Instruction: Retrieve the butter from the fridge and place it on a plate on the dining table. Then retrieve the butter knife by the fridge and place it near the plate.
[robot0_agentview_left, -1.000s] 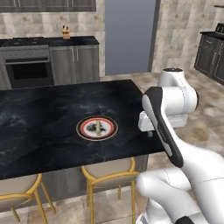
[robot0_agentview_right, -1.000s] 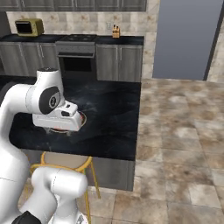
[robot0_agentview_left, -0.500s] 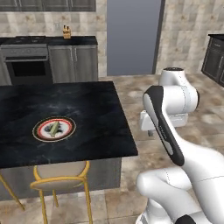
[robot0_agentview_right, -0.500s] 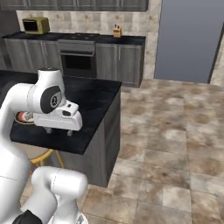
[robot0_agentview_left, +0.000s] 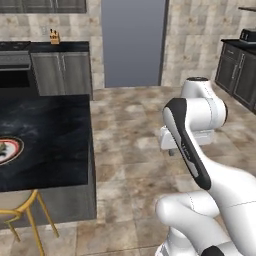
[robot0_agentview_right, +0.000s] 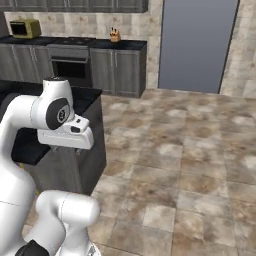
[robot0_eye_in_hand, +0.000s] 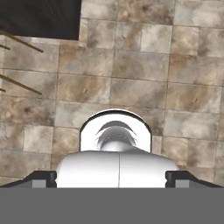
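My tool (robot0_eye_in_hand: 112, 175) hangs spread and empty over bare floor, well off the right end of the desk (robot0_agentview_left: 50, 135), where the plate (robot0_agentview_left: 6, 150) lies at its far left, butter aboard I judge.

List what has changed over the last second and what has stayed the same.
The base has turned right, so the whole view has swung: the dining table and the plate have slid to the left edge of the left base view, and tiled floor now lies ahead. The things themselves have not moved. The arm stays folded, and the gripper keeps its jaws open and empty.
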